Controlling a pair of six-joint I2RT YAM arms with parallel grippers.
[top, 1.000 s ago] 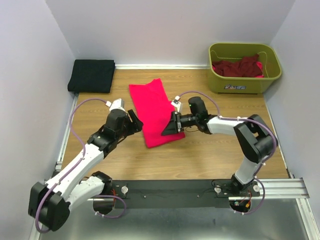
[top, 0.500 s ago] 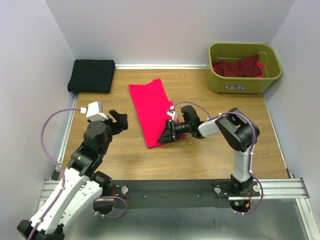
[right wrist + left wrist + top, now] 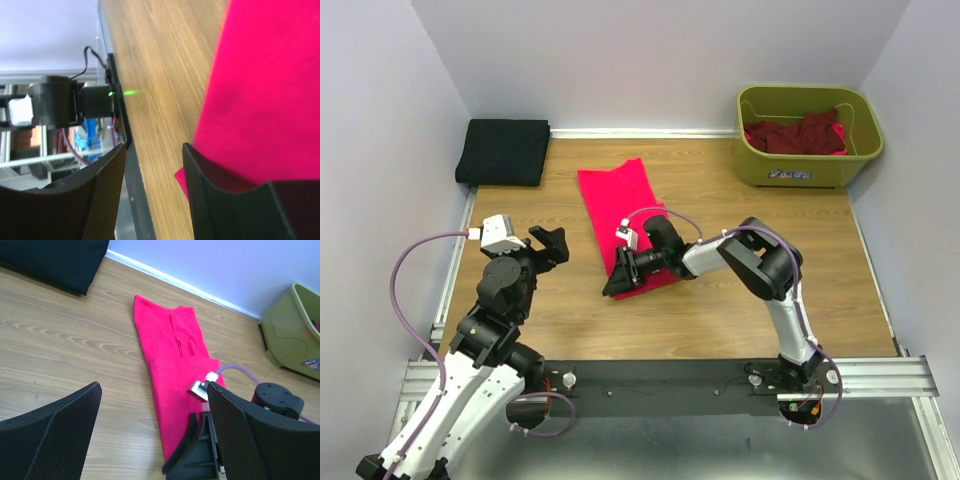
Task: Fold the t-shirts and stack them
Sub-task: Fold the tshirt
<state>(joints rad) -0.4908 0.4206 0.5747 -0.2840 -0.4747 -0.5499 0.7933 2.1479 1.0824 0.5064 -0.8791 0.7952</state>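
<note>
- One black t-shirt (image 3: pixel 503 151) lies folded into a flat rectangle at the far left corner of the table (image 3: pixel 740 320); I judge it finished and the likely base of the stack.
- The pink t-shirt (image 3: pixel 620 205) lies mid-table as a long narrow strip running from far to near, with its sides turned in. It seems part-folded and needs its length folded down before it goes on the black one.
- The right gripper (image 3: pixel 613 286) sits low at the strip's near end. Its jaws are partly apart with bare wood showing between them and cloth against one finger's outer side, so nothing looks pinched (it may be lining up on the hem).
- The left gripper (image 3: pixel 548 243) hangs left of the strip, well apart from it, jaws spread wide and empty.
- Maroon t-shirts (image 3: pixel 790 135) lie heaped in the green tub (image 3: pixel 810 172) at far right, unfolded, so most of the job remains.
</note>
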